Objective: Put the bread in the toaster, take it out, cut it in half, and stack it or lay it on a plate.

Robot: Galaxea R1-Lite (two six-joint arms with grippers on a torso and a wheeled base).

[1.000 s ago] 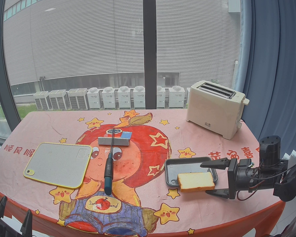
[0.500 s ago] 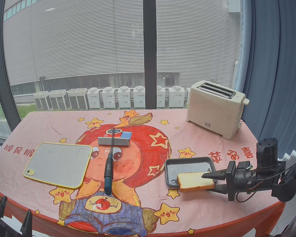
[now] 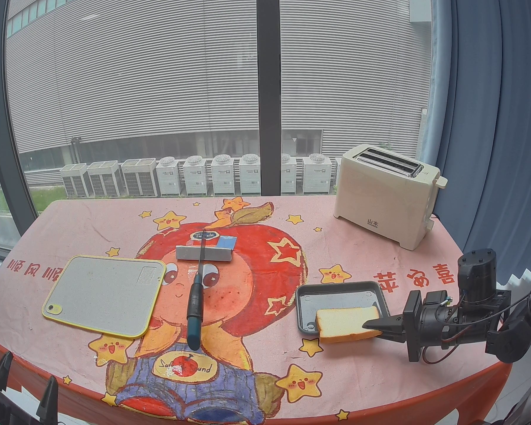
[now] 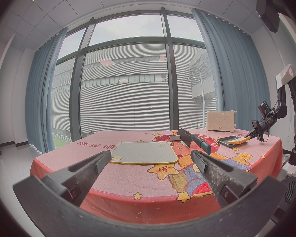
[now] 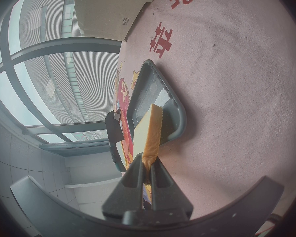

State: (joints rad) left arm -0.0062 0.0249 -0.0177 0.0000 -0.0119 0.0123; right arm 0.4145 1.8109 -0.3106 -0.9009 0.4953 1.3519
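A slice of bread (image 3: 347, 323) lies over the front rim of a dark grey tray (image 3: 336, 293) at the table's right front. My right gripper (image 3: 373, 326) is shut on the slice's right edge, pinching the crust between its fingers (image 5: 138, 176). The bread (image 5: 148, 134) stands edge-on in the right wrist view, partly over the tray (image 5: 176, 116). A cream toaster (image 3: 386, 195) with empty slots stands at the back right. My left gripper (image 4: 150, 158) hangs open off the table's front left corner, holding nothing.
A grey cutting board (image 3: 103, 294) with a yellow rim lies at the front left. A knife (image 3: 196, 302) with a teal handle lies mid-table, its blade resting on a small grey block (image 3: 205, 252). Blue curtains hang to the right of the table.
My right gripper's fingers went from wide open around the bread's right end to shut on it. The slice shifted slightly left.
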